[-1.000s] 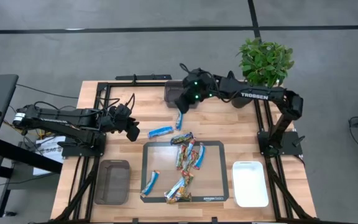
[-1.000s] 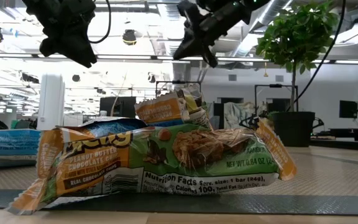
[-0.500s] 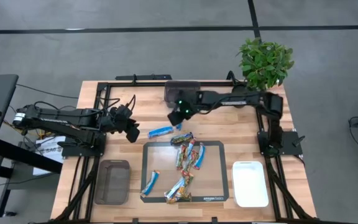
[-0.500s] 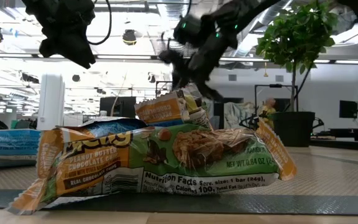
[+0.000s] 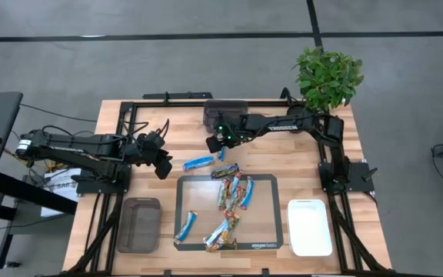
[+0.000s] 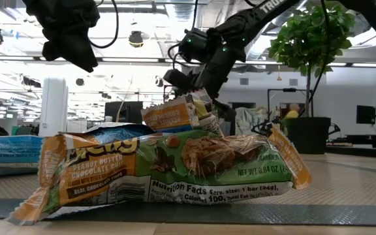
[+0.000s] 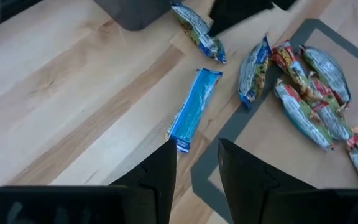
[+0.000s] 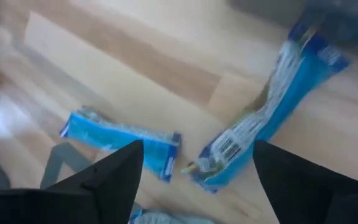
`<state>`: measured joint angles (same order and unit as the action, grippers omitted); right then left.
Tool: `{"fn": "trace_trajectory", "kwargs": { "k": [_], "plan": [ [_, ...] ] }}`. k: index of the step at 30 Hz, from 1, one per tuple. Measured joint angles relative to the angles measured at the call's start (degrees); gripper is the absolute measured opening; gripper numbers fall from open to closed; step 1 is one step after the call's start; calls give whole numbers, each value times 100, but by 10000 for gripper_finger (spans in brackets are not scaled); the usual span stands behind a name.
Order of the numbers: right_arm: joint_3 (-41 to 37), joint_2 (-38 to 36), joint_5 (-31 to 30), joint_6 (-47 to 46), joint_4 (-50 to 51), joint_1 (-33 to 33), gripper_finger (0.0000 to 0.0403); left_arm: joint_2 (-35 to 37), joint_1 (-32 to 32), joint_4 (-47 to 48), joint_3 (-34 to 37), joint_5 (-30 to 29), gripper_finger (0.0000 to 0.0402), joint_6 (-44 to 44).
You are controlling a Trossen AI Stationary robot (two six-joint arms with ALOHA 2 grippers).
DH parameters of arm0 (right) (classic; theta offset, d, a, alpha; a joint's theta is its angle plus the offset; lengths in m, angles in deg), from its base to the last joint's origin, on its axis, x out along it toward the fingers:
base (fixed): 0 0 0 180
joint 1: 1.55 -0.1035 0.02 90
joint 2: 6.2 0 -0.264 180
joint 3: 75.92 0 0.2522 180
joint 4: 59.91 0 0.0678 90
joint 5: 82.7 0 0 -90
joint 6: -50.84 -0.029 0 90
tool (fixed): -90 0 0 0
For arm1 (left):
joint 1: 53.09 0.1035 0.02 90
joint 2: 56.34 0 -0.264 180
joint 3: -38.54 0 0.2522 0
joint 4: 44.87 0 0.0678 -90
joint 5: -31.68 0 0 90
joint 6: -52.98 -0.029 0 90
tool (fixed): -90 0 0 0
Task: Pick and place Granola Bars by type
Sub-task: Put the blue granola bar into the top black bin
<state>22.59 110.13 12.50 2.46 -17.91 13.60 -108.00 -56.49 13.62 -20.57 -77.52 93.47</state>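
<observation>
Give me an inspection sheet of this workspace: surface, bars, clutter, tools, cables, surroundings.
Surface: wooden table with a grey mat.
Job's things: granola bars heaped on the mat; blue bar and a second bar on bare wood.
Clutter: dark tray, white tray, another dark tray.
Tools: left tool open beside the blue bar; right tool open over the second bar.
Cables: wires along the left arm.
Surroundings: potted plant, grey floor.

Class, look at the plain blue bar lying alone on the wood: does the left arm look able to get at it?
Probably yes: the left gripper hangs open beside the blue bar, with only bare table between.
</observation>
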Motion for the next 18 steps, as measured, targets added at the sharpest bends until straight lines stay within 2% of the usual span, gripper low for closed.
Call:
{"fn": "trace_trajectory", "kwargs": {
  "k": [5, 10, 13, 18],
  "plan": [
    [-7, 11, -209, -253, 284, 74, 295, 0, 0, 2, 0, 3, 110, -109],
    [-63, 20, -757, -274, 276, 85, 295, 0, 0, 7, 0, 7, 110, -241],
    [-60, 73, -590, -277, 240, 146, 295, 0, 0, 13, 0, 9, 110, -300],
    [-23, 564, -157, -613, 176, 149, 295, 0, 0, 131, 0, 7, 110, -300]
  ]
}}
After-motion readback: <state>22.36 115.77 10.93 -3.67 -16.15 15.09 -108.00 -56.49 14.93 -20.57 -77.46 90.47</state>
